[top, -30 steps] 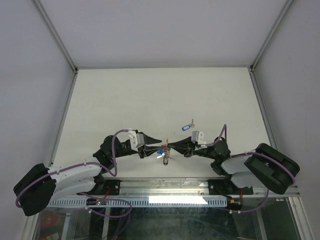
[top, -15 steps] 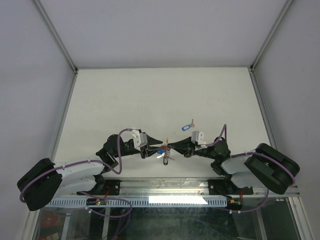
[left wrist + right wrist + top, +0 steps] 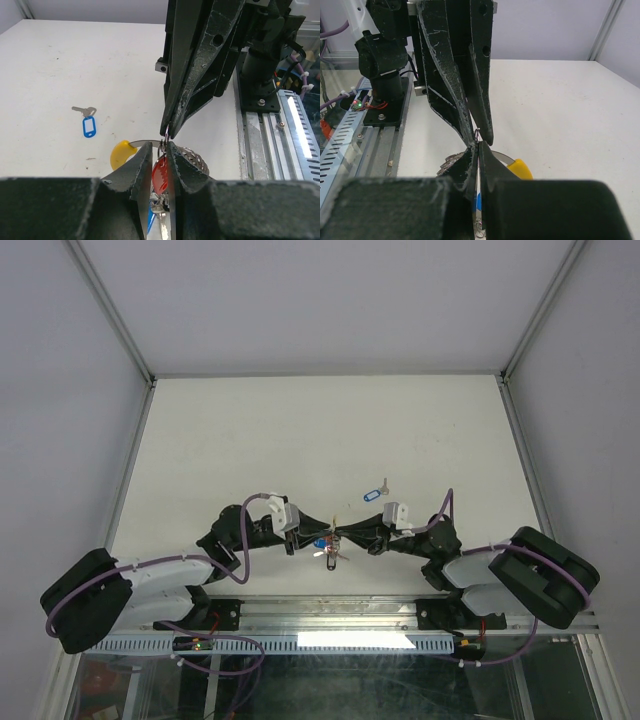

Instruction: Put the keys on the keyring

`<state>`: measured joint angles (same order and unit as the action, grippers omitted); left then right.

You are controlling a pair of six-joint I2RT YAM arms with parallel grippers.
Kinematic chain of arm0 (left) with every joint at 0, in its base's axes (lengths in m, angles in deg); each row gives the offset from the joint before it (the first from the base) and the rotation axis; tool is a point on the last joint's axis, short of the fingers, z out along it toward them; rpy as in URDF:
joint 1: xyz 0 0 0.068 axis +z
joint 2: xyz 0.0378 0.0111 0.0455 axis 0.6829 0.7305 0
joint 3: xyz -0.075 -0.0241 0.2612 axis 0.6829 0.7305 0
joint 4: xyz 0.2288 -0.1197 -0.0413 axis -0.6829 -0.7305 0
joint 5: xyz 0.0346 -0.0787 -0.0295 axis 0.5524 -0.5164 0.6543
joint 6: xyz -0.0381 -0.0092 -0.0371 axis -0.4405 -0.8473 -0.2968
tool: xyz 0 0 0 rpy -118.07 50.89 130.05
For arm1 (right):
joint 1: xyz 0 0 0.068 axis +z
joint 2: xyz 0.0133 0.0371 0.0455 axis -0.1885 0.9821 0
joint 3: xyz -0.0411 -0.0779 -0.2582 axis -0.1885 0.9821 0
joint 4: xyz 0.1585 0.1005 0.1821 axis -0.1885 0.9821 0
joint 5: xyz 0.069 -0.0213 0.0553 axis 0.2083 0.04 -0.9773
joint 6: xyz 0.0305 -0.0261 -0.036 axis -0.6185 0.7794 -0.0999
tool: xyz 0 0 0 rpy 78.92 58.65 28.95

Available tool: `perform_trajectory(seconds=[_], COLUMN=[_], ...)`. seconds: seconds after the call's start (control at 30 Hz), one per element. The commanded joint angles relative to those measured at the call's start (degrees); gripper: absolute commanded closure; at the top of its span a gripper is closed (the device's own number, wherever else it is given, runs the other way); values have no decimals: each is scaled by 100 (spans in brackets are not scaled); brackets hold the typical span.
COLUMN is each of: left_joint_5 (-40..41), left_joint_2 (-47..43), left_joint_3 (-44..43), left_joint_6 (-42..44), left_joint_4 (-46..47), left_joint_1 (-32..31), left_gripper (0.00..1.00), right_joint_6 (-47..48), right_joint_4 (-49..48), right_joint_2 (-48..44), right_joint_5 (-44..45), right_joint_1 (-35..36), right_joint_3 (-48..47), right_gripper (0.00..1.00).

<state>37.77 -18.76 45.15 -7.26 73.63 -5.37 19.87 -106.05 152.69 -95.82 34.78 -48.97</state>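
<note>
Two tools meeting tip to tip above the near edge of the counter (image 3: 60, 65). The keyring (image 3: 190, 156) is held up between them, well above the counter. It is seen as a thin ring, silvery and beaded-looking, with a yellow tag on it. The right tool (image 3: 168, 132) is clenched on a fine wire loop, judged to belong to the keyring. The left tool (image 3: 159, 146) is closing around the ring's end; a red-tagged key (image 3: 159, 176) hangs on the ring, and further keys (image 3: 328, 554) hang below it. A blue-tagged key (image 3: 89, 126) is left lying apart on the counter. Because the wire is thin and smooth, it could be lost from the right tool's pinch under any sideways pull. The ring could also be twisted in its grip, so that the left tool misses the ring's end.
</note>
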Motion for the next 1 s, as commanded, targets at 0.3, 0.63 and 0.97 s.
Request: perform_trajectory(seconds=[0.3,0.63,0.97], left_joint_5=[-558,-609,-270], left_joint_2=[58,-374,-94], left_joint_3=[-397,-1385,-2934], left_joint_6=[246,1745,3393], left_joint_4=[-71,-2967,-6135], left_joint_1=[-51,-52,-58], left_gripper=[100,100,100], right_joint_6=[26,424,1308], right_joint_4=[-811,596,3753], right_joint_2=[-172,-1005,-2914], right_joint_5=[-55,-28,512], right_joint_1=[-10,-13,-12], right_joint_3=[-34,-9,-197], right_gripper=[100,77,67])
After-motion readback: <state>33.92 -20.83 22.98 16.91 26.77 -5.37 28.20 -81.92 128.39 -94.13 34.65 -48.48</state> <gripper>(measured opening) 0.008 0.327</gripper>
